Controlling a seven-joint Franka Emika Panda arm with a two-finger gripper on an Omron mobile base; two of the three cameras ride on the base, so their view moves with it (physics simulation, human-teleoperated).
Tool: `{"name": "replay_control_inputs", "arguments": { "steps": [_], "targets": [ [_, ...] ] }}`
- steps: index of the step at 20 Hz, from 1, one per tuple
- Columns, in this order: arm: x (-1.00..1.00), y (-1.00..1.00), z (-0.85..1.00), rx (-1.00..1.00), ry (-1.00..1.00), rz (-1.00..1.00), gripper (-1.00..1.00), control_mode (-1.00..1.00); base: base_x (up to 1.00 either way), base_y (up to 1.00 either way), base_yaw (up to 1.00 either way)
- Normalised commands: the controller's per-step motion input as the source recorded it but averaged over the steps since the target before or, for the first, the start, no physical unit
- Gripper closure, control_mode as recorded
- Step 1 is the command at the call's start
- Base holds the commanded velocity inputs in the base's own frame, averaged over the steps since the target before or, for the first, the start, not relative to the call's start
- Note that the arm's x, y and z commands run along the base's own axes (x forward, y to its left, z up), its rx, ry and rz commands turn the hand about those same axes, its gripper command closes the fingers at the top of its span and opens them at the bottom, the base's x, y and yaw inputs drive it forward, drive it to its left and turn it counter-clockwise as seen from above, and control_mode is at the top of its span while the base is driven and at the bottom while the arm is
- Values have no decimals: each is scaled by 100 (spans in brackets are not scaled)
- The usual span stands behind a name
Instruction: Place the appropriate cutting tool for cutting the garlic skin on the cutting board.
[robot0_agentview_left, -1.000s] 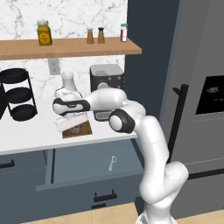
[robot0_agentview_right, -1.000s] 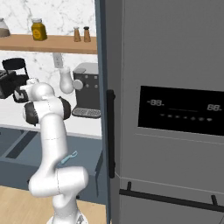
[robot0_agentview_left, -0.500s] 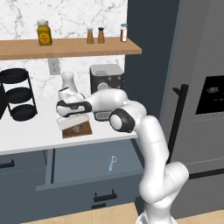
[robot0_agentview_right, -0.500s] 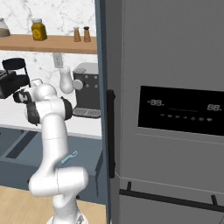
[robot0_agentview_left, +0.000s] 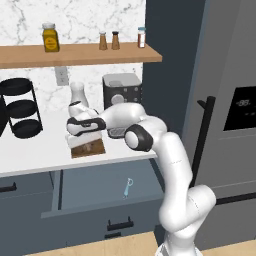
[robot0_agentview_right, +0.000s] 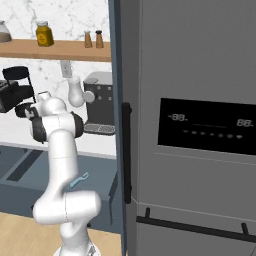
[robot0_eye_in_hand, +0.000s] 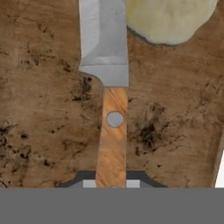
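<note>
In the hand view, the knife's orange-brown handle (robot0_eye_in_hand: 113, 140) runs up from between my fingertips, and its grey blade (robot0_eye_in_hand: 104, 39) points away from me. My gripper (robot0_eye_in_hand: 111, 183) is shut on the handle. Close beneath lies the dark-brown cutting board (robot0_eye_in_hand: 39, 131). The pale cream garlic (robot0_eye_in_hand: 168, 19) sits on the board just right of the blade. From the left base view, my gripper (robot0_agentview_left: 80, 131) hovers low over the cutting board (robot0_agentview_left: 92, 148) on the white counter, hiding the knife.
A coffee machine (robot0_agentview_left: 122, 90) and a white vase (robot0_agentview_left: 77, 95) stand behind the board. A black tiered rack (robot0_agentview_left: 20, 112) is at the left. The open drawer below holds a light-blue looped tool (robot0_agentview_left: 128, 187). A shelf (robot0_agentview_left: 80, 54) hangs above; the fridge (robot0_agentview_left: 225, 100) is at the right.
The hand has shifted slightly right and down toward the board, still holding the knife. The grip has stayed shut.
</note>
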Motion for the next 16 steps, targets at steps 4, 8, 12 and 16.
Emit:
{"name": "replay_control_inputs", "arguments": {
  "steps": [4, 8, 12, 16],
  "targets": [
    [28, 1, 0, 1, -3, 0, -100, -100, 0, 0, 0],
    [29, 0, -2, 2, -1, 0, -100, -100, 0, 0, 0],
    [5, 0, 0, 3, -4, 0, -100, -100, 0, 0, 0],
    [-1, 0, 21, 5, -6, 0, -100, -100, 0, 0, 0]
  ]
}}
